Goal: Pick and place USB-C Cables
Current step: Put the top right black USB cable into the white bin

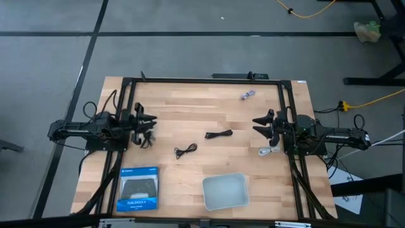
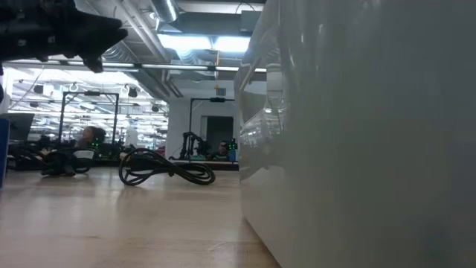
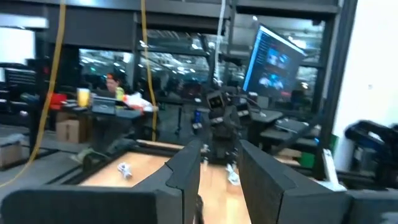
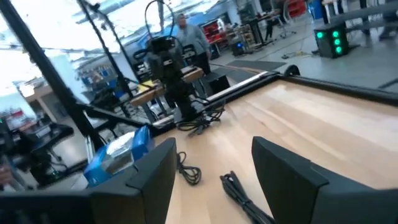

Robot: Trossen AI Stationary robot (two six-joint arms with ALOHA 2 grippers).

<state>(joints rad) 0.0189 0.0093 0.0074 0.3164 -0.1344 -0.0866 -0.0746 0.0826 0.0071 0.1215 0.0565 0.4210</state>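
In front of two black cables [image 1: 219, 134], blue box [image 1: 138, 188] and tray [image 1: 224, 191] sit apart

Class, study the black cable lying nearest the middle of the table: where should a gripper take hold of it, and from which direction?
Grip the black cable across its bunched middle, coming straight down from above: it lies flat on the table, stretched sideways, with bare wood around it.

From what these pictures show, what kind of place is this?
Probably a robotics lab or workshop: a framed wooden table with two mounted arms, more workbenches and a monitor behind, and exposed ceiling ducts overhead.
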